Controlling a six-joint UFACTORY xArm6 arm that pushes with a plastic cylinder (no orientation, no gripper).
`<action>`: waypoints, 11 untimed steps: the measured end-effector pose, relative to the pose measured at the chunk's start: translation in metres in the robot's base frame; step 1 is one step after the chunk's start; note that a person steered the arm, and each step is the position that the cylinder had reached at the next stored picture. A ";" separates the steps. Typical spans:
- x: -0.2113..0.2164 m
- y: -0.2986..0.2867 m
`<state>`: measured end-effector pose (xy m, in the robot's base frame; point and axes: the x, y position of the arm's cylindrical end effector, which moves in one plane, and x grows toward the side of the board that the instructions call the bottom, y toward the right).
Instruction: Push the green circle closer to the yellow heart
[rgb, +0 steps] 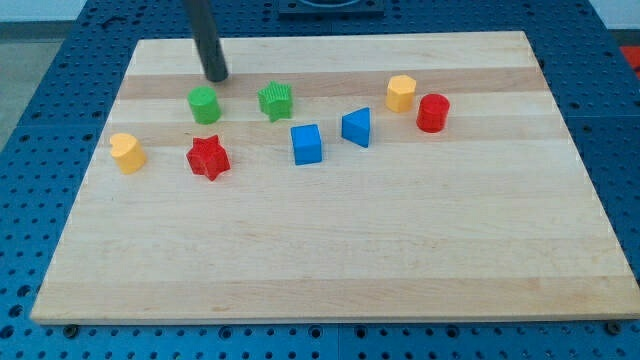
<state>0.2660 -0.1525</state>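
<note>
The green circle (204, 104) sits near the view's upper left on the wooden board. The yellow heart (127, 152) lies to its lower left, near the board's left edge. My tip (216, 76) rests on the board just above and slightly right of the green circle, a small gap apart from it. The dark rod rises from the tip to the view's top edge.
A red star (208, 157) lies below the green circle. A green star (275, 101) is to the circle's right. A blue cube (307, 143), a blue triangle (356, 127), a yellow hexagon (401, 93) and a red cylinder (433, 112) lie further right. The board (330, 250) rests on a blue perforated table.
</note>
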 end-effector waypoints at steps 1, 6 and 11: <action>0.016 0.020; 0.079 -0.093; 0.101 -0.020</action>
